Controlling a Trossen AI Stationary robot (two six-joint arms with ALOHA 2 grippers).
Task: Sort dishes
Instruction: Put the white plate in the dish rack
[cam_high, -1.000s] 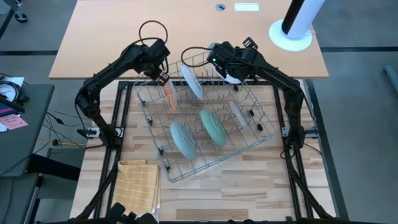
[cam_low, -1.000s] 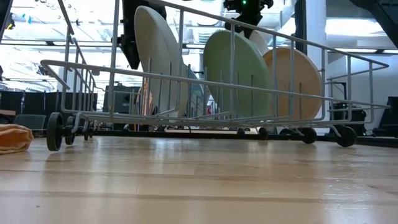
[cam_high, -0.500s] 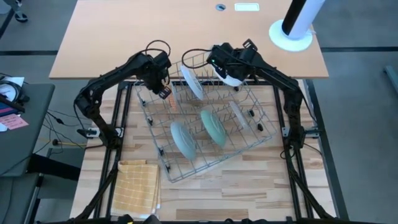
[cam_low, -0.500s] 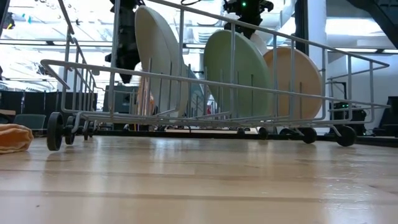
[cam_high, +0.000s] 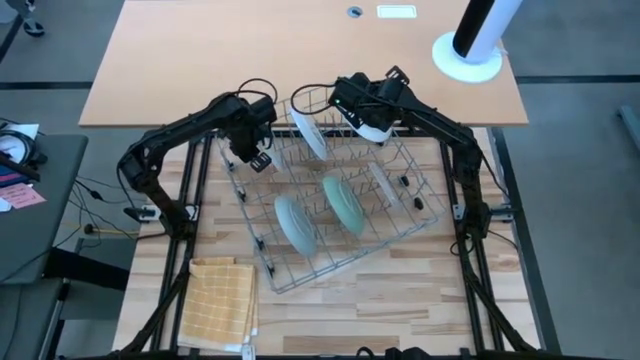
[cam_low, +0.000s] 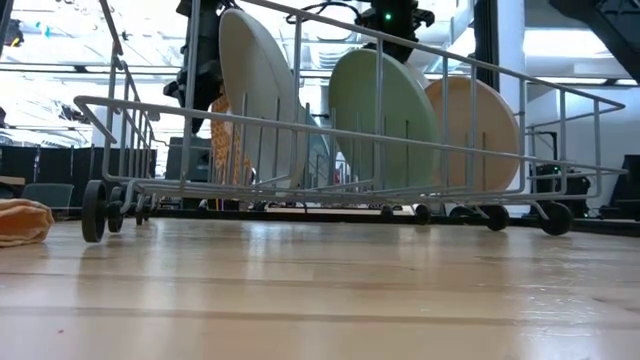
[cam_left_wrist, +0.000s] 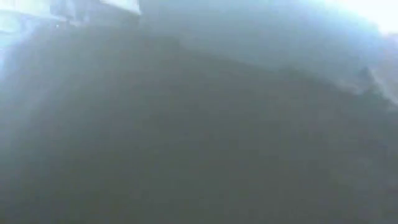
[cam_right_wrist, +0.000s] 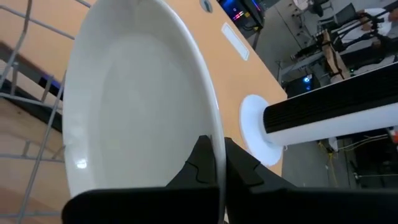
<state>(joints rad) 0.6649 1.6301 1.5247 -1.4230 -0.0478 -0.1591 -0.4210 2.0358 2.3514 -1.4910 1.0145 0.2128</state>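
1. lying at the far left, near the table's front edge, the yellow checked cloth (cam_high: 220, 297) sits flat and close beside the grey wire rack (cam_high: 300, 272).
2. the left gripper (cam_high: 256, 158) hangs over the rack's back-left corner, down among the wires; in the low view the orange-red patterned plate (cam_low: 222, 135) stands on edge right below it, but i cannot tell whether the fingers are clamped on it or spread, and the left wrist view is only a dark blur.
3. a white plate (cam_high: 308, 131) stands tilted on edge in the rack's back row, between the two grippers.
4. a pale teal plate (cam_high: 295, 224) stands on edge in the rack's front half, left of centre.
5. a second pale teal-green plate (cam_high: 344, 204) stands just beside it, to its right.
6. the right gripper (cam_high: 368, 126) sits at the rack's back rim; in the right wrist view its fingers (cam_right_wrist: 244, 169) are pinched close on the rim of a white plate (cam_right_wrist: 130, 99) held on edge.
7. a beige-grey plate (cam_high: 382, 184) stands on edge in the rack's right part.
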